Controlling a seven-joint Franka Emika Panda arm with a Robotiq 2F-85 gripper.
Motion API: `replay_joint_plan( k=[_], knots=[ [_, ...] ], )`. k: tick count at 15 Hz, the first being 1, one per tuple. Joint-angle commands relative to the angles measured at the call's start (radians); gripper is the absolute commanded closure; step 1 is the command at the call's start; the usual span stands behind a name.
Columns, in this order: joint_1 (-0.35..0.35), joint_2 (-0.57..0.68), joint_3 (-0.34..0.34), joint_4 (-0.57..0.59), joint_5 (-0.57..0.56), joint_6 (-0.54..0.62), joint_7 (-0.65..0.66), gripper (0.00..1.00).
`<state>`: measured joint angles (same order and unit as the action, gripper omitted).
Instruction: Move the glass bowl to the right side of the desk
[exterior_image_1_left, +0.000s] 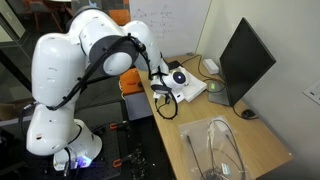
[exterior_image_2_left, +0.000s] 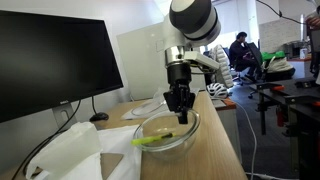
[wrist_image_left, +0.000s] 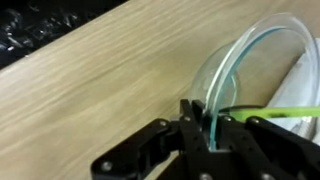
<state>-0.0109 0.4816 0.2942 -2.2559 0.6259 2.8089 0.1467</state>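
The glass bowl (exterior_image_2_left: 168, 135) is held tilted above the light wooden desk (exterior_image_2_left: 215, 150), beside a white plastic bag. A yellow-green object (exterior_image_2_left: 150, 141) lies inside it. My gripper (exterior_image_2_left: 182, 116) points down at a slant over the bowl's far side. In the wrist view my gripper (wrist_image_left: 205, 112) is shut on the bowl's rim (wrist_image_left: 235, 55), with the glass edge between the two fingers. The green object (wrist_image_left: 285, 111) shows to the right of them. In an exterior view my gripper (exterior_image_1_left: 160, 92) is above the desk (exterior_image_1_left: 180, 140) near the white box, and the bowl is barely visible there.
A black monitor (exterior_image_1_left: 245, 60) (exterior_image_2_left: 50, 60) stands along one long side of the desk, with a mouse (exterior_image_1_left: 250, 113) near it. A white flat box (exterior_image_1_left: 185, 88) lies close to the arm. A crumpled plastic bag (exterior_image_1_left: 215, 150) (exterior_image_2_left: 70, 150) lies next to the bowl. A person sits in the background (exterior_image_2_left: 240, 50).
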Motion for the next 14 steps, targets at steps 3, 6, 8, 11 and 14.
replay_joint_plan(
  k=[3,6,8,11,14],
  knots=[
    [-0.178,-0.184,0.080,-0.183,0.194,-0.003,-0.235,0.97],
    [-0.249,-0.271,0.075,-0.263,0.281,-0.031,-0.356,0.97],
    [-0.289,-0.304,0.069,-0.297,0.327,-0.049,-0.438,0.97],
    [-0.334,-0.306,0.063,-0.313,0.376,-0.084,-0.568,0.97],
    [-0.353,-0.292,0.058,-0.317,0.395,-0.116,-0.632,0.97]
  ],
)
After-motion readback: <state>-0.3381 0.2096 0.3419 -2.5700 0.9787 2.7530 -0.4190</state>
